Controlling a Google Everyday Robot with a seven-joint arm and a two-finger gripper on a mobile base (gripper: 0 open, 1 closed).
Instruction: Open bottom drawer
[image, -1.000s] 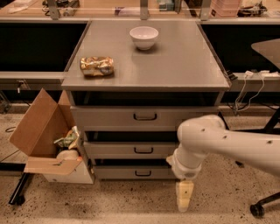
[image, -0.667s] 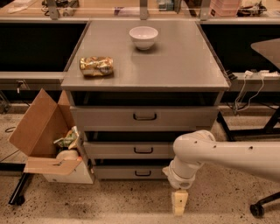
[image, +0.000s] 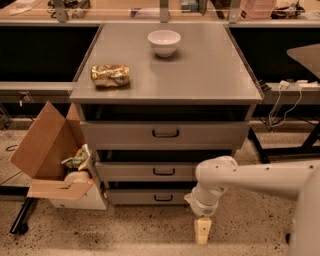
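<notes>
The grey cabinet has three drawers, all shut. The bottom drawer (image: 145, 197) is the lowest, a narrow grey front with a small dark bar handle (image: 163, 198) at its centre. Above it are the middle drawer (image: 130, 171) and the taller top drawer (image: 125, 134). My white arm (image: 250, 180) reaches in from the right. My gripper (image: 202, 231) hangs down near the floor, in front of the bottom drawer's right end and to the right of its handle. It touches nothing that I can see.
A white bowl (image: 164, 42) and a crumpled gold snack bag (image: 110, 75) lie on the cabinet top (image: 210, 70). An open cardboard box (image: 50, 160) with trash stands on the floor at the cabinet's left. A table leg (image: 257, 145) and cables are at the right.
My arm and gripper have moved left, closer to the middle of the bottom drawer. The drawers have not moved.
</notes>
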